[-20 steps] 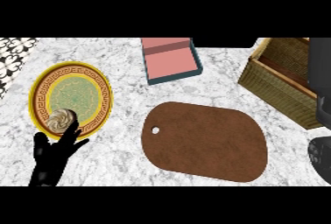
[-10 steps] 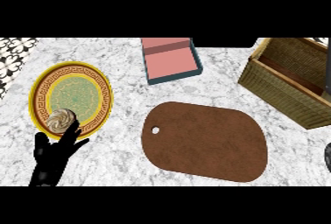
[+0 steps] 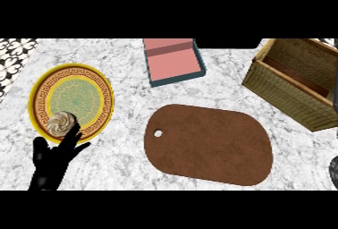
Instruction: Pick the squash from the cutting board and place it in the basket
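The brown cutting board (image 3: 211,150) lies bare in the middle of the marble counter, and no squash shows on it or anywhere else. The woven basket (image 3: 284,87) stands at the upper right; the part of its inside that I can see is dark and holds nothing visible. My left hand (image 3: 52,165) rests open at the lower left, fingers up, its tips over the plate's near rim. Only a dark sliver of my right arm (image 3: 334,170) shows at the right edge; the hand itself is out of view.
A yellow patterned plate (image 3: 40,89) sits at the left with a swirled pastry (image 3: 61,124) on its near side. A pink box with a dark teal rim (image 3: 173,60) lies at the top centre. A patterned tile strip runs along the far left.
My right hand, which hung over the basket's right side a second ago, has drawn away past the right edge. The left hand has not moved.
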`<state>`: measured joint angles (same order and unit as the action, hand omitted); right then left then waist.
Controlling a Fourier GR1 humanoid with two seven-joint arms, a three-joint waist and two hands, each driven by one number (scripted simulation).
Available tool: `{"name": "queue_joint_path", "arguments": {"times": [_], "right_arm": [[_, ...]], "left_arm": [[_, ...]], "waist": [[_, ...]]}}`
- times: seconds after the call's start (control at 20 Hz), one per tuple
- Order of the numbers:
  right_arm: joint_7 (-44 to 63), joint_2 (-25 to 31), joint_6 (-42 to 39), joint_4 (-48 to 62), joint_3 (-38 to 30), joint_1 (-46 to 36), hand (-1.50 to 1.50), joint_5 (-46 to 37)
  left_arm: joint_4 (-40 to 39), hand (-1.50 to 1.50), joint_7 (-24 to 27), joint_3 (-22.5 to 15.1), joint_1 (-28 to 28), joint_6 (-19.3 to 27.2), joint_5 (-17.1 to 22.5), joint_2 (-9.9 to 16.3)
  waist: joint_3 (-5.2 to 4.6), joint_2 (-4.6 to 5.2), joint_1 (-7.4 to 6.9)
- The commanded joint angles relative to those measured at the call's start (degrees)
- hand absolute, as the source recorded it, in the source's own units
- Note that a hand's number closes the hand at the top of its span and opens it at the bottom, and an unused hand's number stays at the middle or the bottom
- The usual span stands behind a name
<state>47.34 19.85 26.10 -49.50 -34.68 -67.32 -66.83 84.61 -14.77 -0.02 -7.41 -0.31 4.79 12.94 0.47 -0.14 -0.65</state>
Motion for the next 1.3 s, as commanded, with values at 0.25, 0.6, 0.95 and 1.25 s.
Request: {"name": "queue_joint_path", "arguments": {"times": [0.25,0.6,0.95,1.25], "right_arm": [[5.4,4.8,-4.0,3.7,2.8,6.4,1.5,-6.4],[1.4,5.9,-7.7,-3.6,5.8,11.1,-1.5,-2.3],[3.3,7.7,-8.3,-14.3,5.5,13.6,-1.5,0.4],[10.8,7.0,-10.6,-26.8,3.7,19.3,-1.5,0.9]], "left_arm": [[-4.6,0.0,2.4,-1.1,-3.0,-0.1,-1.7,-1.7],[-2.3,0.0,-1.0,1.5,-2.2,-1.7,0.2,0.3],[-6.2,0.0,1.0,0.1,0.7,0.9,-2.3,-3.4],[-4.3,0.0,0.9,1.0,-1.7,-0.9,-1.9,-1.7]], "waist": [[-0.55,0.24,0.5],[-0.5,0.05,0.62],[-0.52,0.02,1.21],[-0.51,-0.18,1.45]]}}
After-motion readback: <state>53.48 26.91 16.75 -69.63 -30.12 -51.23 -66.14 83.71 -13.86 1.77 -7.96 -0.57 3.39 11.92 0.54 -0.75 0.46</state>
